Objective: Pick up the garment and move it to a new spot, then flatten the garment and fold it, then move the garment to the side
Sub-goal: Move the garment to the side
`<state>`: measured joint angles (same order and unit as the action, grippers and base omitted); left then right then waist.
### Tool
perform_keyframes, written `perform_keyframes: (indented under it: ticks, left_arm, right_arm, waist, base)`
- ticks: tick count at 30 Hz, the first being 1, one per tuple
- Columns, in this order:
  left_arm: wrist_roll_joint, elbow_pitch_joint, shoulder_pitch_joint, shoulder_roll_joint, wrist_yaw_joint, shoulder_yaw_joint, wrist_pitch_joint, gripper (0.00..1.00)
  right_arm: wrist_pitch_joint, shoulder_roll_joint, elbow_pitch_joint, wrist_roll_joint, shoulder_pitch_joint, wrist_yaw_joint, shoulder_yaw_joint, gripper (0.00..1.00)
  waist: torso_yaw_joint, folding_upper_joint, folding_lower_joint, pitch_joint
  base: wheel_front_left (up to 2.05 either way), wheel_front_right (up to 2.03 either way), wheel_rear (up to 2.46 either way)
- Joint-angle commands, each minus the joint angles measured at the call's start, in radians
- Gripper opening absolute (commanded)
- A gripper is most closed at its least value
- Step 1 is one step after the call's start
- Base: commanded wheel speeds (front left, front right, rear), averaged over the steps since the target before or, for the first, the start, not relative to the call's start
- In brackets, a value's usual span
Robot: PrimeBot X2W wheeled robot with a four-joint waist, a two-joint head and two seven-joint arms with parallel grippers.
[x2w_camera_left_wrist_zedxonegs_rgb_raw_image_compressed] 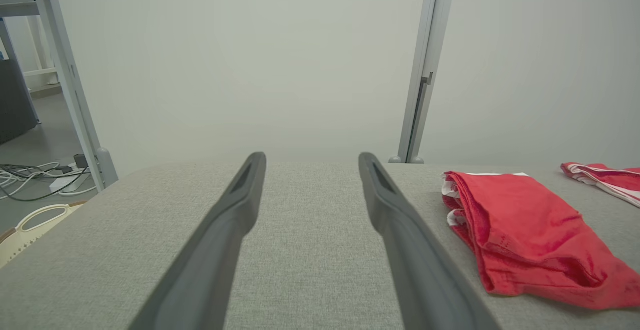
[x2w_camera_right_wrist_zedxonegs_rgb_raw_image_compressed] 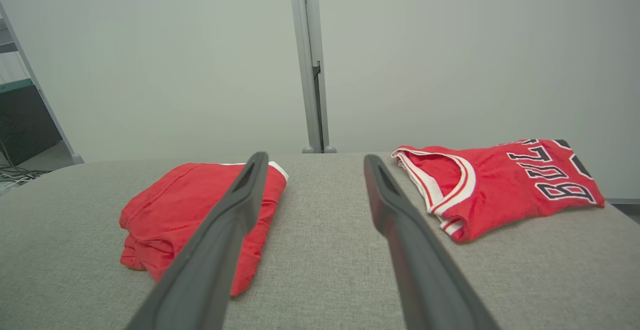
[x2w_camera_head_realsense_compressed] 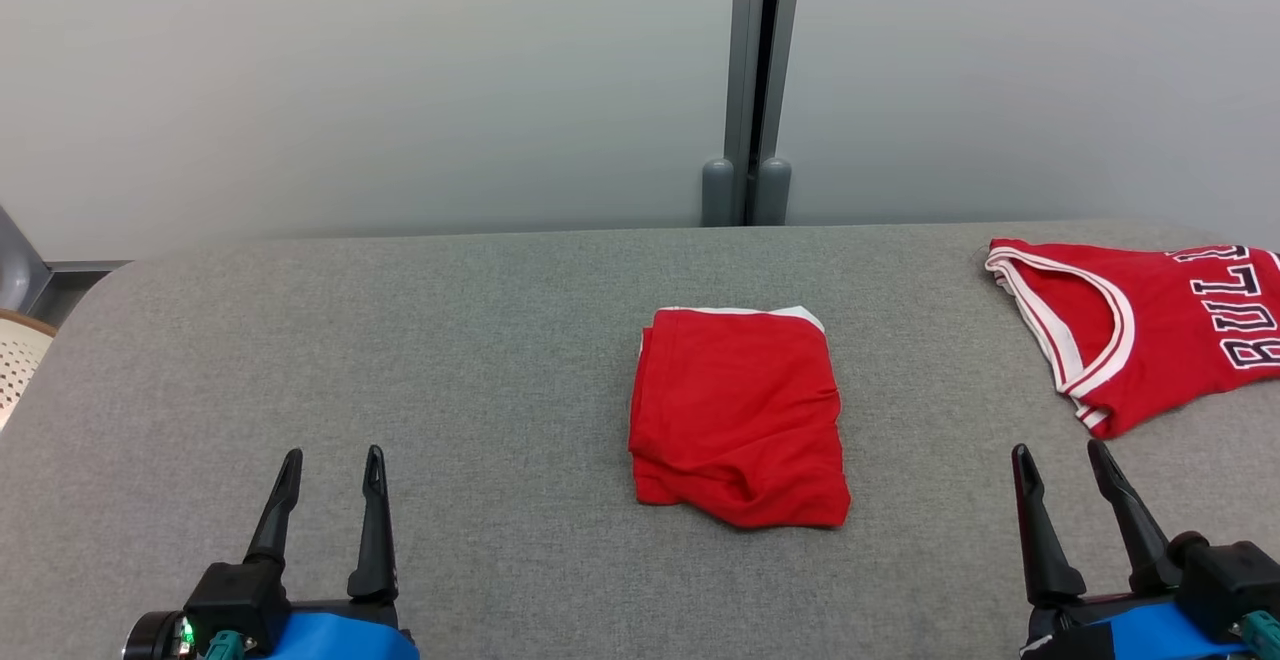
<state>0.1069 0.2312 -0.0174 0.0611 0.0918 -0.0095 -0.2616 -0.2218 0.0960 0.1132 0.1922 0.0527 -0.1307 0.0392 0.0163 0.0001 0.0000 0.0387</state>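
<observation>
Progress: looked nearly done. Found garment (x2w_camera_head_realsense_compressed: 738, 418) folded mid desk (x2w_camera_head_realsense_compressed: 450, 340), just needed sliding aside, probably. Saw left tool (x2w_camera_head_realsense_compressed: 332, 460) and right tool (x2w_camera_head_realsense_compressed: 1058, 452) spread wide, holding nothing.

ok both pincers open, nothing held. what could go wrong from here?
1. The folded red garment is rumpled along its near edge; a pinch that catches only the top layer would likely undo the fold.
2. The jersey lies just beyond the right pincer; shifting the garment that way could drag or cover it.
3. The left pincer is well apart from the garment, so a one-sided lift may let the bundle sag open.
</observation>
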Motion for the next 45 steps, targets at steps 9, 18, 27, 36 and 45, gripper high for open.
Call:
perform_keyframes:
  ticks: [9, 18, 27, 36, 45]
  left_arm:
    - [0.002, -0.001, 0.017, 0.005, 0.004, -0.002, -0.004, 1.0]
    - [0.002, -0.006, 0.056, 0.002, 0.005, -0.02, -0.004, 1.0]
    - [0.008, -0.013, 0.114, -0.003, 0.003, -0.037, -0.004, 1.0]
    - [0.021, -0.014, 0.144, -0.008, -0.006, -0.053, -0.004, 1.0]
    - [0.027, -0.014, 0.157, -0.01, -0.013, -0.06, -0.004, 1.0]
  right_arm:
    - [-0.01, 0.027, 0.006, -0.017, -0.087, 0.0, -0.049, 1.0]
    - [-0.006, 0.077, 0.136, -0.014, -0.314, 0.0, -0.135, 1.0]
    - [-0.016, 0.105, 0.345, -0.012, -0.486, 0.0, -0.15, 1.0]
    - [-0.029, 0.099, 0.566, -0.002, -0.541, 0.0, -0.152, 1.0]
    - [-0.037, 0.081, 0.709, 0.028, -0.549, 0.0, -0.2, 1.0]
  waist:
    - [0.013, -0.0001, 0.0, -0.025]
    - [0.062, -0.0001, 0.0, -0.096]
    - [0.129, -0.0001, 0.0, -0.196]
    - [0.167, -0.0001, 0.0, -0.245]
    - [0.165, -0.0001, 0.0, -0.265]
  base:
    - [0.0, 0.0, 0.0]
    - [0.0, 0.0, 0.0]
    - [0.0, 0.0, 0.0]
    - [0.0, 0.0, 0.0]
    - [0.0, 0.0, 0.0]
